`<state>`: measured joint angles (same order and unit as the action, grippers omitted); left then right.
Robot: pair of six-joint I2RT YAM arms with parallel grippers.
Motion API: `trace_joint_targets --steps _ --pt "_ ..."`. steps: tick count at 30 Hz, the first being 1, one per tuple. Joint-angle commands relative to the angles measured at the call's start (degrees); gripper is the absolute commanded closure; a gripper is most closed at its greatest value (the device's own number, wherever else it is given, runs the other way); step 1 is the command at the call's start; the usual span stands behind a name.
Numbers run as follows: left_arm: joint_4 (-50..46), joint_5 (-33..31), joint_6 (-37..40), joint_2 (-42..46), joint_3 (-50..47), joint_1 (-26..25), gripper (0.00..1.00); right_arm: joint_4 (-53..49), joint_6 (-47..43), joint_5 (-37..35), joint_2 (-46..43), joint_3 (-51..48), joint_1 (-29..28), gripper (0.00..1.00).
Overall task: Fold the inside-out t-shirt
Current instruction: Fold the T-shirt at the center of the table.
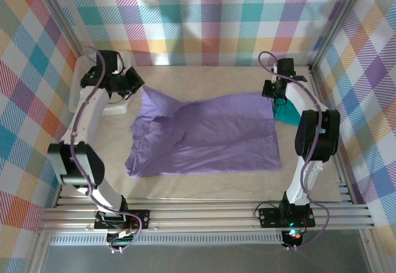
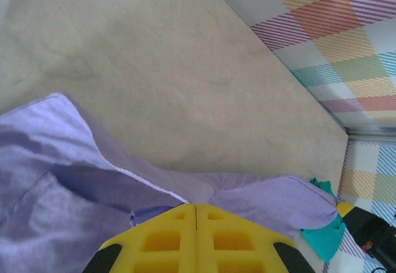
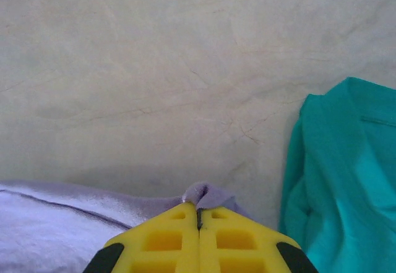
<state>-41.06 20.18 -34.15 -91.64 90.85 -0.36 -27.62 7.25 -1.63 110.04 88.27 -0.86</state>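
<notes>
Grip check: the left gripper (image 2: 195, 206) is pressed together on a fold of lavender cloth at the far-left corner, and the right gripper (image 3: 198, 210) pinches a small tuft at the far-right corner. Between them, the inside-out t-shirt (image 1: 210, 137) lies spread across the middle of the table (image 1: 204, 189), rumpled on its left half. Both far corners look secured, so the smart play is an even lift, edge kept taut, carried toward the near hem. Careful: the teal t-shirt (image 3: 343, 180) sits just beside the right pinch, so rise clear of it.
</notes>
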Motion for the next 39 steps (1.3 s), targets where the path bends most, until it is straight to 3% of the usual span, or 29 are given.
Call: trace_joint_targets --steps 1,6,11,18,26,39 --pt "-3.15 2.70 -2.23 5.13 -5.15 1.63 1.00 5.82 -2.67 1.16 -4.33 -5.56 0.81 0.98" --pt "-8.25 7.30 -1.49 7.95 -7.75 1.84 1.00 5.81 -2.68 1.02 -8.39 -10.34 0.86 0.98" --pt "-14.82 6.85 1.95 10.59 -7.87 2.80 1.00 5.98 -2.60 1.09 -11.63 -14.97 0.86 0.97" --pt "-18.05 10.97 2.54 14.44 -13.35 3.17 1.00 3.29 -3.43 -1.29 -14.93 -18.57 0.86 0.97" --pt "-24.99 10.08 5.91 18.15 -14.94 4.84 1.00 -1.25 -4.53 -4.86 -16.96 -19.94 0.86 0.95" --pt "-24.97 7.76 7.00 22.09 -21.24 5.63 1.00 -4.89 -2.10 -4.45 -19.25 -24.79 0.60 0.93"
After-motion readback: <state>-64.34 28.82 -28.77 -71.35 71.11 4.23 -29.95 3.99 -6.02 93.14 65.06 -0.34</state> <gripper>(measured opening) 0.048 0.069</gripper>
